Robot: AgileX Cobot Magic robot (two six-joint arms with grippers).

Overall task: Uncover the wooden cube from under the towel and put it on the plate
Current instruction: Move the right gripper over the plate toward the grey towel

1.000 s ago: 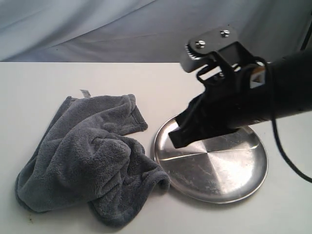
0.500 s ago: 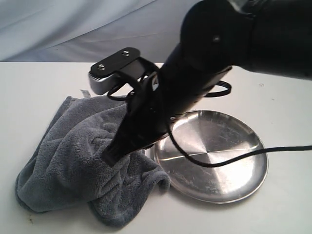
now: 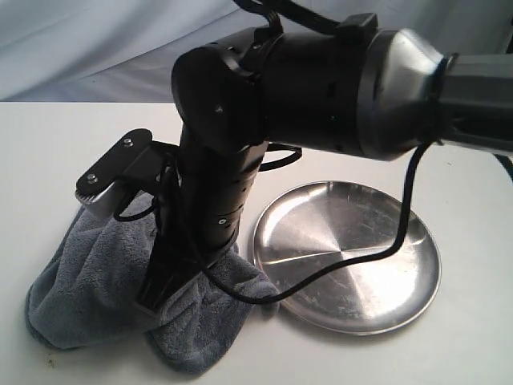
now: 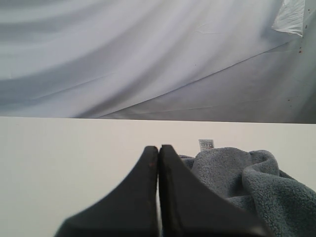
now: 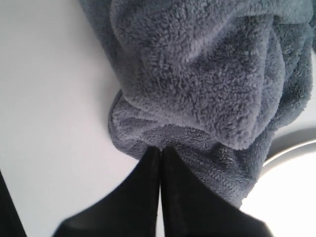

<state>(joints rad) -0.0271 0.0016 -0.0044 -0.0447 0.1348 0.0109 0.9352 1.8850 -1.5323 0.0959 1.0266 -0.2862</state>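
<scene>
The dark grey towel point(image 3: 72, 281) lies bunched on the white table, left of the shiny steel plate point(image 3: 353, 265). The wooden cube is hidden. My right arm reaches across the middle, and its gripper point(image 3: 151, 303) points down onto the towel's front part. In the right wrist view this gripper point(image 5: 160, 148) is shut, its tips at a folded edge of the towel point(image 5: 197, 74), with the plate's rim point(image 5: 291, 148) beside it. In the left wrist view the left gripper point(image 4: 159, 147) is shut and empty, well above the table, next to the towel point(image 4: 247, 182) and its white tag point(image 4: 206, 143).
A black cable point(image 3: 401, 233) from the right arm hangs above the plate. A pale grey cloth backdrop point(image 3: 120, 40) closes the table's far edge. Bare table point(image 3: 48, 152) lies behind and left of the towel.
The right arm has swung from above the plate leftward and down onto the towel, its gripper shut throughout. The towel and plate have not shifted.
</scene>
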